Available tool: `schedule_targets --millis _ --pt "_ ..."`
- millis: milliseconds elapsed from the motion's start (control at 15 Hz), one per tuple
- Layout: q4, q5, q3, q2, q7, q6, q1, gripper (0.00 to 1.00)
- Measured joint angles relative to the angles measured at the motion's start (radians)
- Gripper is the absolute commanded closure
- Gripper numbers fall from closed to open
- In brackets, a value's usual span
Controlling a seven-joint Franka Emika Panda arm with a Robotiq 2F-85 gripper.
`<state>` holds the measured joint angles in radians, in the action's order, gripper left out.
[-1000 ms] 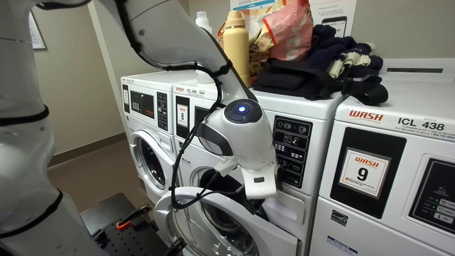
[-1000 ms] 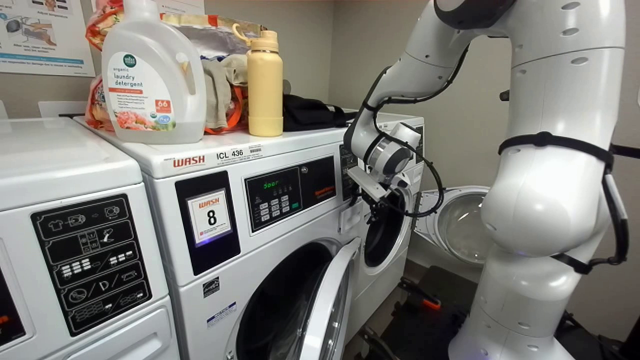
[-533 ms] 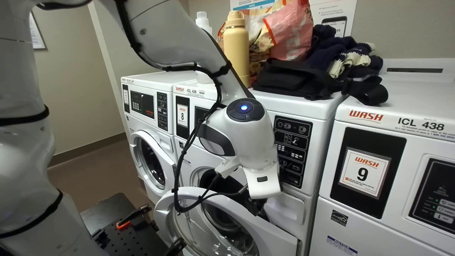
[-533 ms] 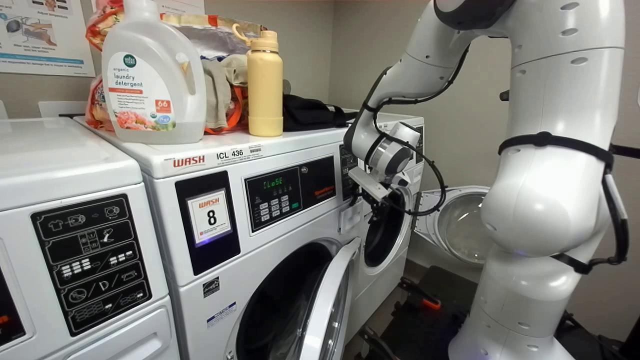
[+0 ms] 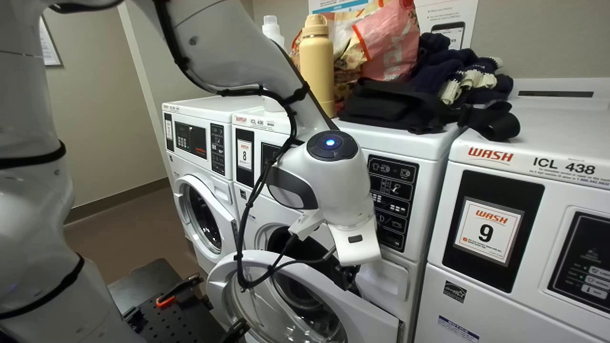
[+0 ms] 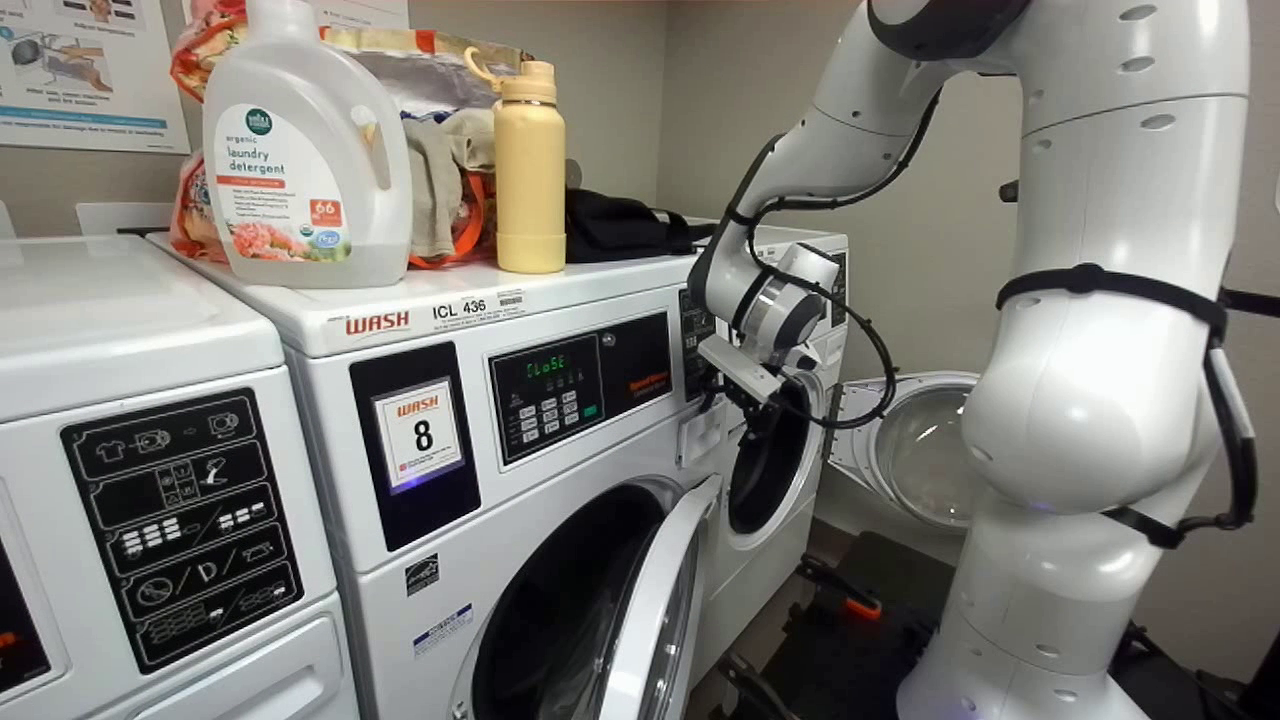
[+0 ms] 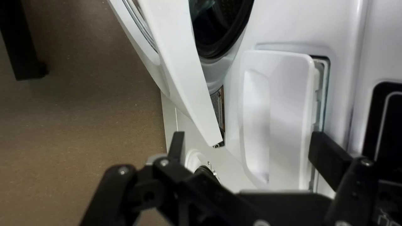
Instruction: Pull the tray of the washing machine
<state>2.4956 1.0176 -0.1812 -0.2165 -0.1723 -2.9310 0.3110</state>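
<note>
The washing machine (image 5: 395,138) is the white one with sticker 8, also seen in an exterior view (image 6: 590,300). Its tray (image 7: 284,119) has a flat white front with a recessed grip. A narrow gap along one edge shows the front standing slightly out from the machine. The tray also shows in the exterior views (image 5: 383,281) (image 6: 700,437). My gripper (image 7: 251,147) is open and empty. In the wrist view, one finger lies over the gap beside the tray front; the other is well off its opposite side. I cannot tell whether either touches. The exterior views show the gripper (image 5: 349,276) (image 6: 752,418) beside the tray.
The machine's round door (image 5: 352,309) stands open below the gripper; its edge shows in the wrist view (image 7: 185,72). Machine 9 (image 5: 476,162) stands alongside. A yellow bottle (image 6: 530,180), detergent jug (image 6: 300,160) and bag stand on top. A dark cart (image 5: 181,314) with clamps is below.
My wrist and gripper have shifted slightly to the right in an exterior view. The machine's display has gone from "door" to "CLOSE". The tray shows no visible movement.
</note>
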Motion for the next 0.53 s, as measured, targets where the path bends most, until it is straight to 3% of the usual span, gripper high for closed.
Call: schedule_targets --millis 533 --pt "0.0 -0.075 -0.001 -0.004 -0.002 0.047 0.008 0.0"
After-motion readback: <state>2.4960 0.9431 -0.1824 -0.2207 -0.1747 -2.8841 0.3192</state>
